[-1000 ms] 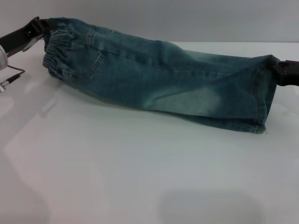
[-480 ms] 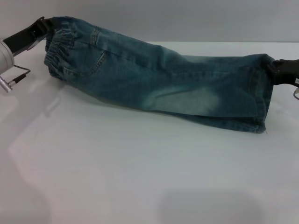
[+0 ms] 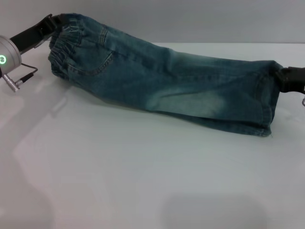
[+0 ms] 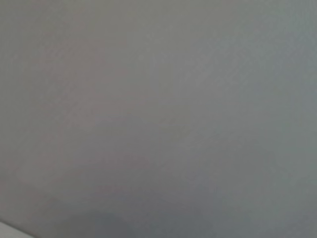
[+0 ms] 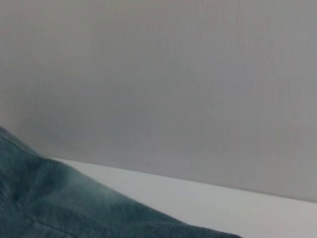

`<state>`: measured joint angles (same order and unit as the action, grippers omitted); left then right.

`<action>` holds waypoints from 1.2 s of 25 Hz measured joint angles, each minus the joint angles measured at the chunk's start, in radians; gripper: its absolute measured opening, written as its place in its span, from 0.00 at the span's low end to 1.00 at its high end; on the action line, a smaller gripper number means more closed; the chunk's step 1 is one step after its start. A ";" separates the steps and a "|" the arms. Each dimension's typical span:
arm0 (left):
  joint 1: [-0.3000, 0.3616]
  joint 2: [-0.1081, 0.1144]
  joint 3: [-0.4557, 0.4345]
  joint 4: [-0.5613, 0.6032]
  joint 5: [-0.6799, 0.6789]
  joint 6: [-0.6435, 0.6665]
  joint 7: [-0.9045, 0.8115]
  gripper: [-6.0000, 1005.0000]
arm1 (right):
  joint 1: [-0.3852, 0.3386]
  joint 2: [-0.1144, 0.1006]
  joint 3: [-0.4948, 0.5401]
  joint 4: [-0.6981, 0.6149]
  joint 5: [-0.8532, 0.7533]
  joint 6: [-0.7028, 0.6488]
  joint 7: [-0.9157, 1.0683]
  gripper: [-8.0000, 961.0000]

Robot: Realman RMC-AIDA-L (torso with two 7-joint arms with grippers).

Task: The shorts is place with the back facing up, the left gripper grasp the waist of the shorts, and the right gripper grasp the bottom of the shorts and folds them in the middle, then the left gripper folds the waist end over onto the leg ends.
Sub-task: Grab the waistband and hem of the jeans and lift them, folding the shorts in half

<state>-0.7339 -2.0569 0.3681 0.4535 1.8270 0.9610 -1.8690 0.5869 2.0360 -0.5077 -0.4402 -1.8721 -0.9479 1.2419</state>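
With the left gripper (image 3: 53, 21) clamped on the waist and the right gripper (image 3: 281, 76) on the hem, the shorts (image 3: 162, 81) have risen slightly above the table (image 3: 119, 181), suggesting the lengthwise fold is underway.

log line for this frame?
blue denim shorts stretched above white table | left pincer shut on waistband | right pincer shut on leg hem | lengthwise fold underway

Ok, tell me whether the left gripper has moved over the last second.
Yes. The left gripper, clamped on the shorts' waist, has shifted slightly to the right, moving the waistband with it.
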 joint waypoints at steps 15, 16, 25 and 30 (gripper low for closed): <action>-0.020 0.000 0.025 -0.002 -0.002 -0.008 0.011 0.06 | -0.020 0.004 0.001 -0.005 0.027 0.000 0.000 0.01; -0.023 0.000 0.032 -0.002 -0.002 -0.008 0.010 0.06 | -0.018 0.005 0.000 -0.004 0.026 0.000 0.000 0.01; -0.040 0.000 0.038 -0.013 -0.006 -0.051 0.012 0.11 | -0.016 0.015 0.009 -0.007 0.028 0.011 0.001 0.06; -0.049 -0.002 0.038 -0.017 -0.006 -0.065 0.013 0.29 | -0.015 0.015 0.004 -0.006 0.028 0.018 0.005 0.29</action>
<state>-0.7825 -2.0587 0.4066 0.4368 1.8206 0.8964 -1.8558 0.5721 2.0509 -0.5034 -0.4461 -1.8437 -0.9299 1.2472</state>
